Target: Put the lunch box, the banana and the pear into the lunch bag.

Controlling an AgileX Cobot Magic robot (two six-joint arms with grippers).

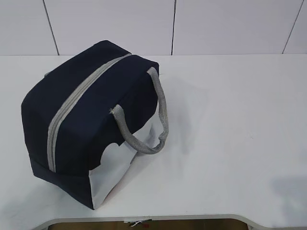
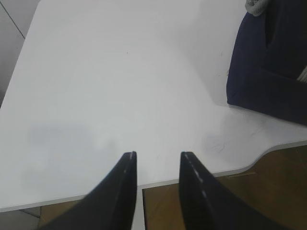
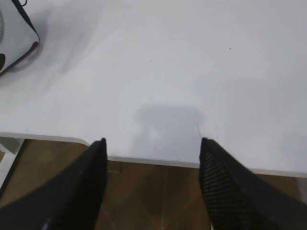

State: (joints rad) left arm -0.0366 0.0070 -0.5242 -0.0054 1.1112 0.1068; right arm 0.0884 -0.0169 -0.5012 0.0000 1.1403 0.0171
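The navy-blue lunch bag [image 1: 91, 122] stands on the left of the white table, its grey zipper [image 1: 72, 108] closed along the top and a grey handle [image 1: 158, 112] hanging on its right side. A corner of it shows in the left wrist view [image 2: 271, 67] and its white panel in the right wrist view [image 3: 14, 36]. The lunch box, banana and pear are out of view. My left gripper [image 2: 158, 155] is open and empty over the table's front edge, left of the bag. My right gripper [image 3: 152, 141] is wide open and empty over the front edge, right of the bag.
The white table [image 1: 230, 120] ends at a front edge with a cut-out [image 1: 144, 221]; brown floor shows below it [image 3: 153, 191]. A white panelled wall [image 1: 192, 24] stands behind the table.
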